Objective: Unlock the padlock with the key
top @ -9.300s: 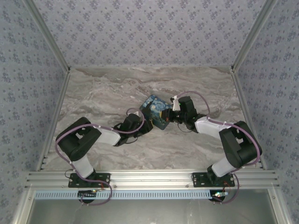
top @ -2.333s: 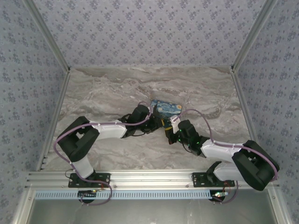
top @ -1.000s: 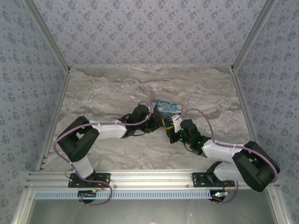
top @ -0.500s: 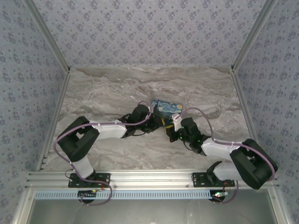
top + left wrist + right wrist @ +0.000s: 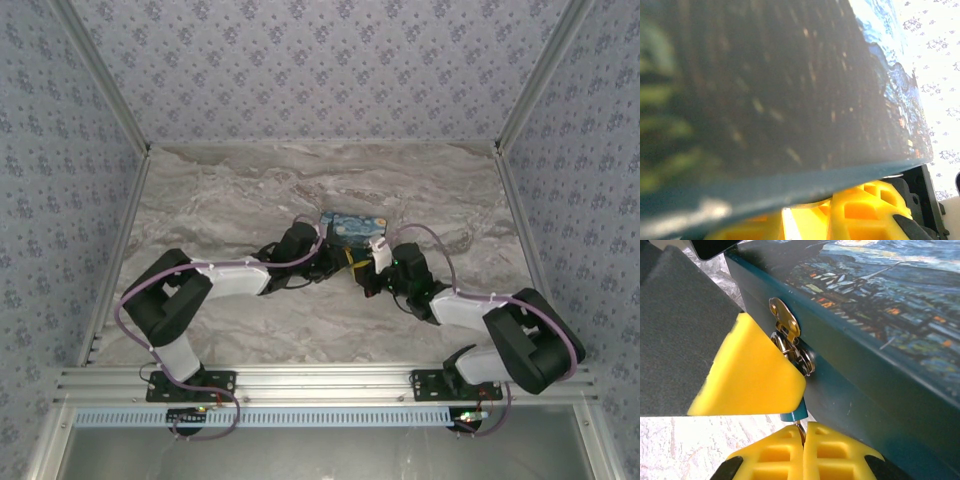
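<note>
The right gripper [image 5: 366,272] has crept forward (elbow swinging inward), bringing the key [image 5: 800,428] to the padlock [image 5: 791,415] on the box [image 5: 352,226].

Just above the yellow pads [image 5: 840,452] of the right gripper [image 5: 804,437], a grey metal key [image 5: 800,429] meets a teal padlock [image 5: 792,415] under a brass clasp [image 5: 784,315] on the dark teal box [image 5: 880,315] printed with a blue-and-yellow starry night, over the grey-veined marble table [image 5: 230,200].

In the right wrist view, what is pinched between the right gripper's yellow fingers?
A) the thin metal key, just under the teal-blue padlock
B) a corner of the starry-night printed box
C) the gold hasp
A: the thin metal key sticks up from the shut right gripper to the underside of the teal-blue padlock.
</note>
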Tool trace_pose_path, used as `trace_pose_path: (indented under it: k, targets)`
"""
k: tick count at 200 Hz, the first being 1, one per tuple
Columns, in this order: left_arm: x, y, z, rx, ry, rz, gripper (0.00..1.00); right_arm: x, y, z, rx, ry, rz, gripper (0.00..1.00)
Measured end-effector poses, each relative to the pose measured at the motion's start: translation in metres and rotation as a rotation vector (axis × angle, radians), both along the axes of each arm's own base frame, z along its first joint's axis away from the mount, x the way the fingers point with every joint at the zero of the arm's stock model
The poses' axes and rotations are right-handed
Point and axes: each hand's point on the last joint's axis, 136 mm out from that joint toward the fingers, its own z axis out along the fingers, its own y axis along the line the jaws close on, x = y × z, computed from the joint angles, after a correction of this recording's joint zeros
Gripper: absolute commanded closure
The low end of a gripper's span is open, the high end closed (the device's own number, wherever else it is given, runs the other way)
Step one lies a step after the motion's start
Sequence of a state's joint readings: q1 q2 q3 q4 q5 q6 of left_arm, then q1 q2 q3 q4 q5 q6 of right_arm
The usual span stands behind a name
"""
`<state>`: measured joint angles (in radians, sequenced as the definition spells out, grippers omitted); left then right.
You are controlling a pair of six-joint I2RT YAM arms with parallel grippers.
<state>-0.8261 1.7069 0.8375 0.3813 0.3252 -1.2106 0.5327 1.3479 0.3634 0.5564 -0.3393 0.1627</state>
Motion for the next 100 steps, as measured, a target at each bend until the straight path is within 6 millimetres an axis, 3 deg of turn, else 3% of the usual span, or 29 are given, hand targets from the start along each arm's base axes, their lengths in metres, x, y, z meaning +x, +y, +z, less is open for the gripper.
trace_pose_path:
  k: [27, 100]
  targets:
    - [0.0058, 0.0013, 0.0032, -0.012, -0.009, 0.019, 0.84, 0.0054, 0.0017, 0.0042, 0.012, 0.002, 0.006, 1.0]
    - [0.0036, 0.0051, -0.0034, 0.004, 0.009, 0.022, 0.85, -0.0017, -0.0018, -0.0038, 0.038, 0.019, 0.025, 0.76]
